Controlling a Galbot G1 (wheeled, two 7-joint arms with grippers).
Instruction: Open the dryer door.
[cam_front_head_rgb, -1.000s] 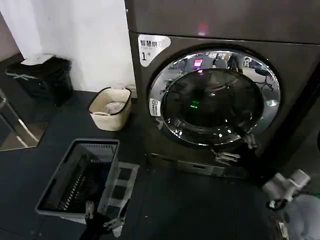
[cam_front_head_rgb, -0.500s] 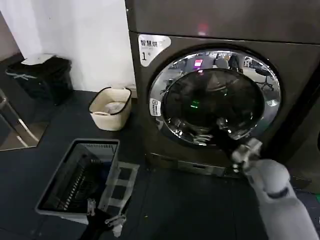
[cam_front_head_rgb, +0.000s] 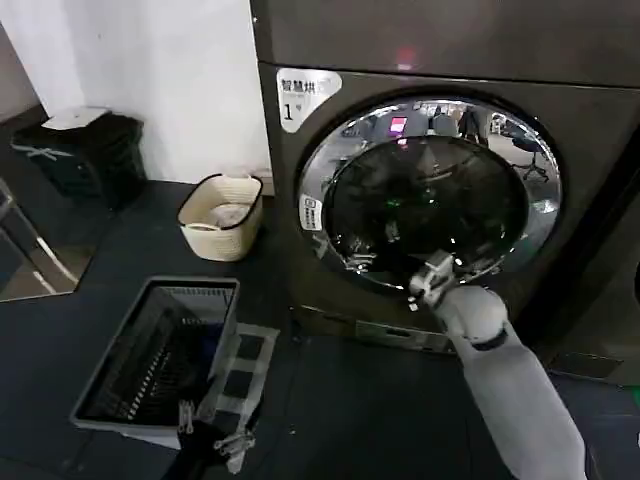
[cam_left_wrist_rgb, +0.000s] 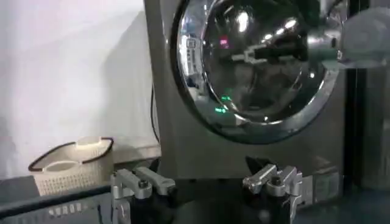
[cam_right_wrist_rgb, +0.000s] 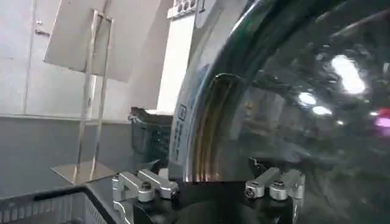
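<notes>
Starting nearest, the left gripper (cam_front_head_rgb: 215, 445) is parked low over the floor, its fingers apart and empty. Beyond it, the right gripper (cam_front_head_rgb: 432, 277) is held at the lower rim of the dryer door (cam_front_head_rgb: 430, 195), fingers spread with nothing clamped between them. The door is judged still closed, seated flush in the front of the dryer (cam_front_head_rgb: 330, 280); hooking its edge and swinging it out remain. A wide, mirror-bright chrome ring is seen around dark, bulging glass, set in matte grey-brown panelling.
</notes>
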